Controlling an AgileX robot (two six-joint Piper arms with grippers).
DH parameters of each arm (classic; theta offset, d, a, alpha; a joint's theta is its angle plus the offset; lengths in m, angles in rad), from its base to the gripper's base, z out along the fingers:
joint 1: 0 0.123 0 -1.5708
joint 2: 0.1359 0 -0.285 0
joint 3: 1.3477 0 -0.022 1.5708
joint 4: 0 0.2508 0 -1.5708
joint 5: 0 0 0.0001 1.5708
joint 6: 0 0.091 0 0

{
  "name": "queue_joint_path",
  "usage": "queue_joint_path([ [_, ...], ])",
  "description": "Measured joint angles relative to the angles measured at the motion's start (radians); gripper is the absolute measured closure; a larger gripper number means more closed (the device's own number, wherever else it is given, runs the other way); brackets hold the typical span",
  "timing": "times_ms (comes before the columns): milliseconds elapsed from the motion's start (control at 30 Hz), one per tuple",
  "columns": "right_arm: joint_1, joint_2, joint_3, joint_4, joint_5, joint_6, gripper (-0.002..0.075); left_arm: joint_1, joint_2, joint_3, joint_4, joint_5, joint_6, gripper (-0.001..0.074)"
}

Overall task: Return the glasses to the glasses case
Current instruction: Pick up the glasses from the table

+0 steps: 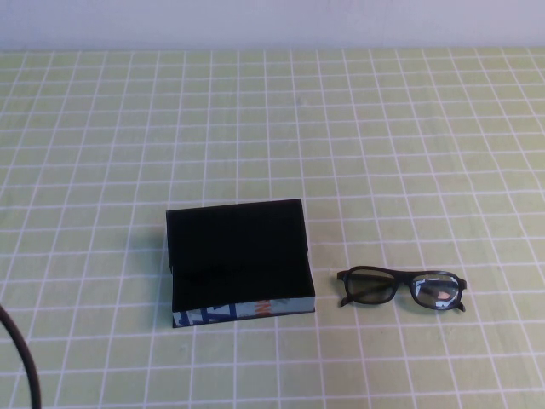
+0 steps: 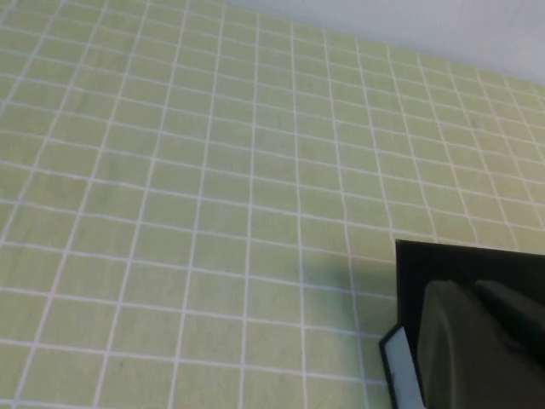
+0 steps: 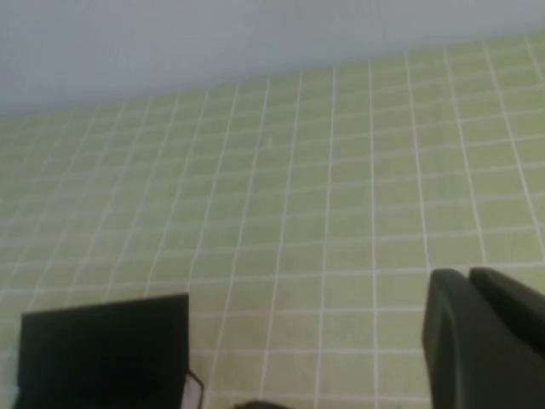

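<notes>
high view: glasses case [image 1: 241, 260] open, glasses [image 1: 402, 288] beside it on worktop [image 1: 409, 153]; left hand [image 2: 477, 341], right hand [image 3: 481, 336] parked, both empty. you pick first.

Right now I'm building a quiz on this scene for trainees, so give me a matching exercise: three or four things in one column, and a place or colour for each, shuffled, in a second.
Column one:
1. glasses
2. glasses case
3. tablecloth
4. left tool

Column two:
A. pale green with a white grid
B. lying on the cloth to the right of the black box
C. lid up, printed front side facing the robot
D. dark shape at the edge of the left wrist view, beside the case

The right tool shows only in its own wrist view.

Pairs: 1-B, 2-C, 3-A, 4-D
</notes>
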Motion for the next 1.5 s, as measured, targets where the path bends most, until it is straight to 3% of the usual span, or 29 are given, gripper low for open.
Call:
queue_joint_path([
  [300,0.022,0.307,-0.099,0.065,0.165,-0.248,0.0743,0.000,0.000,0.000,-0.065,0.107,0.078,0.0738],
  [667,0.163,0.662,-0.388,0.049,0.444,-0.653,0.0732,0.000,0.000,0.000,-0.069,0.178,0.087,0.0738],
  [767,0.223,0.738,-0.432,-0.033,0.458,-0.677,0.0668,0.000,0.000,0.000,-0.069,0.191,0.089,0.0738],
  [967,0.342,0.872,-0.463,-0.233,0.422,-0.686,0.0402,0.000,0.000,0.000,-0.069,0.194,0.089,0.0738],
  [1033,0.361,0.912,-0.466,-0.257,0.411,-0.688,0.0351,0.000,0.000,0.000,-0.069,0.194,0.089,0.0738],
  [1500,0.374,1.078,-0.468,-0.328,0.389,-0.674,0.0314,0.000,0.000,0.000,-0.069,0.206,0.089,0.0738],
])
